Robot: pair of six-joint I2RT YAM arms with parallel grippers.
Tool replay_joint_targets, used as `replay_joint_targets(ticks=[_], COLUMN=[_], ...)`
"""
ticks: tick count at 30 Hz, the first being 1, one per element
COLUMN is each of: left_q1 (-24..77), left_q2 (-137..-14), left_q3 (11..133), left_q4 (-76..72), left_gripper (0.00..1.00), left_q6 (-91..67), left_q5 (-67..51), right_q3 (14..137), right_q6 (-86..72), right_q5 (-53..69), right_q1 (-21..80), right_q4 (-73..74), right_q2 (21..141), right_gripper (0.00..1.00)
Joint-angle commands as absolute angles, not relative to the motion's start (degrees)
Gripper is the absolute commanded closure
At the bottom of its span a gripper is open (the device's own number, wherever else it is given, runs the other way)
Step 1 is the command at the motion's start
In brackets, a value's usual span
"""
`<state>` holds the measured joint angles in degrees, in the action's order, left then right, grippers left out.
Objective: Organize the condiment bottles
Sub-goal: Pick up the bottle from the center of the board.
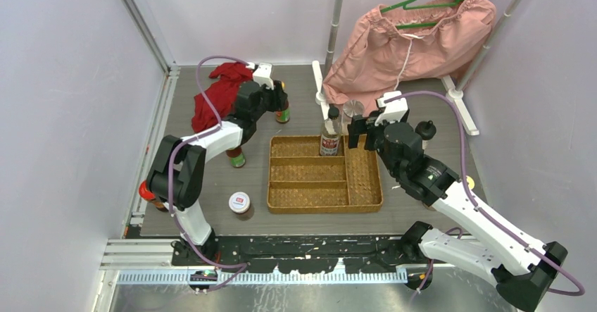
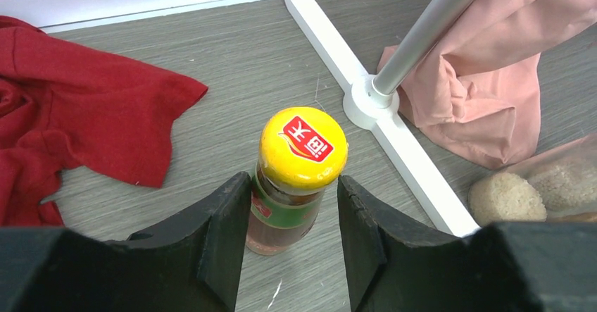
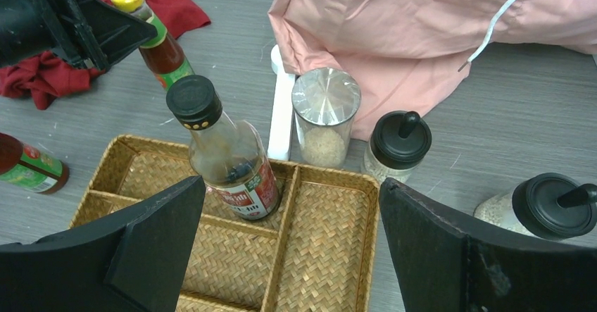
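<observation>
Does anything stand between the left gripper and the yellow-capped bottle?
Nothing visible does. The bottle already stands between the fingers of the left gripper, with no object between them and it. The red cloth and the white rack foot lie apart from it, clear of the fingers.

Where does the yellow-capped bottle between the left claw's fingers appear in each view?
Top external: the bottle stands just behind the tray's far left corner.
Left wrist: the bottle is in the centre, between the two fingers.
Right wrist: the bottle is at the top left, behind the black-capped bottle.
Shared landmark: the red cloth lies beside it in every view.
</observation>
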<state>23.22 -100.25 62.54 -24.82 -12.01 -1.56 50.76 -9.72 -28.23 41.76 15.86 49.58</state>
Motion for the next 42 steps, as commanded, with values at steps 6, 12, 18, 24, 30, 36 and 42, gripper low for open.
replay_joint_targets(ticks=[6,12,18,24,30,36,42], left_q1=[22.9,22.9,22.8,22.8,22.8,22.8,22.8], left_q2=[-100.4,-102.5,-102.7,-98.8,-95.1,-93.1,-92.2], left_q3=[60.6,61.2,59.9,57.1,56.0,58.2,59.8], left_q4=[-36.6,-38.8,-41.3,-41.9,-40.6,-38.1,-36.5], left_gripper=[0.60,0.60,0.67,0.67,0.66,0.66,0.66], left_q6=[-14.0,-13.4,-14.3,-14.4,-13.5,-12.6,-11.7], left_q5=[-1.8,-2.7,-2.5,-1.6,-1.3,-1.8,-2.4], right_q3=[50.2,50.0,50.5,50.4,50.4,50.4,50.1], right_q6=[-10.2,-10.5,-10.3,-10.4,-10.6,-10.8,-11.1], right_q5=[-27.8,-26.9,-26.8,-26.3,-25.8,-25.9,-26.0], right_q1=[41.6,41.6,41.6,41.6,41.6,41.6,41.6], right_q4=[14.8,14.5,14.6,14.2,14.2,14.5,14.5], right_q2=[50.4,51.9,53.1,54.1,54.0,53.8,53.5], right_gripper=[0.00,0.00,0.00,0.00,0.00,0.00,0.00])
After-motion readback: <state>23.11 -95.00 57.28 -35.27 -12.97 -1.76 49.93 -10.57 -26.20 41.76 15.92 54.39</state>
